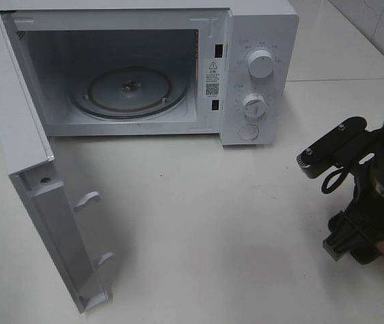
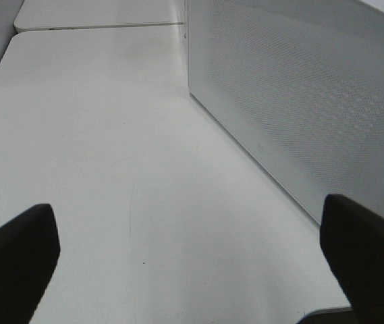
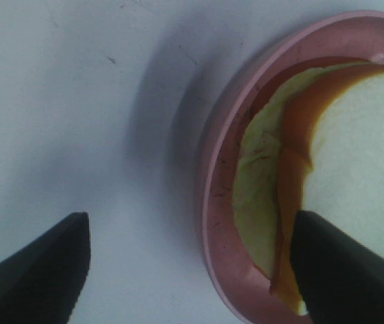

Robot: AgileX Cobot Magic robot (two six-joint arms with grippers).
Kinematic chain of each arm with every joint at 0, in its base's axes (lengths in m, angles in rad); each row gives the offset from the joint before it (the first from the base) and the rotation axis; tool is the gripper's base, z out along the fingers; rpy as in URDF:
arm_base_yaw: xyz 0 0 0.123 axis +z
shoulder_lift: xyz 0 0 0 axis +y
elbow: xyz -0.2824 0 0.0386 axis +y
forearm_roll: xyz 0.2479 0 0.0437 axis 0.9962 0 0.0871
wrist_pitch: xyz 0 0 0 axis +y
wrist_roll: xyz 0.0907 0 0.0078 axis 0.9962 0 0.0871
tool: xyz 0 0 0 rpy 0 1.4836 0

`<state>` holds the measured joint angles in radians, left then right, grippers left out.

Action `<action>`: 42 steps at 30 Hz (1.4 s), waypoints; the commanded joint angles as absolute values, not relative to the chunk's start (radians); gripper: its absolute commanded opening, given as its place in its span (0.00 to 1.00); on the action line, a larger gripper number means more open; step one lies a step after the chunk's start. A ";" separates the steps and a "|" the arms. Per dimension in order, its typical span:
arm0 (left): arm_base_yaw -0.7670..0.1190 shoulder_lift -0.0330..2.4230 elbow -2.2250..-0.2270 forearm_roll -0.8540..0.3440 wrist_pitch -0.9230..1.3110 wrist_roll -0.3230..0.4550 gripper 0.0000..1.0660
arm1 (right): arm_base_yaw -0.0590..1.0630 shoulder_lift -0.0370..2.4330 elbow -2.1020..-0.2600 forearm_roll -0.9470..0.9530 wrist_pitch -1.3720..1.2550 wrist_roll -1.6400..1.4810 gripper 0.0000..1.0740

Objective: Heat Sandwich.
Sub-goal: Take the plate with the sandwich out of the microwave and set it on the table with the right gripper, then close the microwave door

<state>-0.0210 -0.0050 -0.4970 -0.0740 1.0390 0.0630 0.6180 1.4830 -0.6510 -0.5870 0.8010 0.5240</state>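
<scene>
We are looking down on a white counter (image 1: pixel 198 223) with a white microwave (image 1: pixel 259 67) sitting at its far edge. The microwave door (image 1: pixel 36 202) is swinging wide open toward the near-left corner, two latch hooks (image 1: pixel 87 200) sticking out of its inner face, and the glass turntable (image 1: pixel 129 91) is showing inside the cavity. Two white dials (image 1: pixel 259 65) are sitting one above the other on the control panel, with a round button (image 1: pixel 248 132) below them.

At the counter's right edge the right arm (image 1: pixel 367 189) is hanging low, covering most of what lies under it; only a sliver of pink rim is peeking out beneath.

The right wrist view is giving us the detail: the sandwich (image 3: pixel 353 169) is lying on a round pink plate (image 3: pixel 213 202), white bread on top, tan crust and pale green filling showing at the side. The right gripper (image 3: pixel 192 263) is standing spread wide and released, one finger (image 3: pixel 40 270) over bare counter, the other finger (image 3: pixel 343 270) over the sandwich; we cannot tell whether it is touching.

The left gripper (image 2: pixel 192 256) is also gaping wide, holding nothing, hovering above bare counter beside the microwave's perforated open door (image 2: pixel 299 101).
</scene>
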 commanded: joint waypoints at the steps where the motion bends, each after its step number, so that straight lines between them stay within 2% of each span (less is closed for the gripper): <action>1: -0.019 -0.025 -0.494 -0.077 1.039 0.066 0.97 | 0.616 1.396 -0.651 -0.519 0.810 0.436 0.74; 22: -0.019 -0.025 -0.494 -0.077 1.039 0.066 0.97 | 0.619 0.895 -0.651 -0.239 0.991 0.174 0.74; 39: -0.019 -0.025 -0.494 -0.077 1.039 0.066 0.97 | 0.616 0.549 -0.650 -0.217 1.146 0.157 0.73; 42: -0.019 -0.025 -0.494 -0.077 1.039 0.066 0.97 | 0.548 0.486 -0.650 -0.198 1.167 0.152 0.72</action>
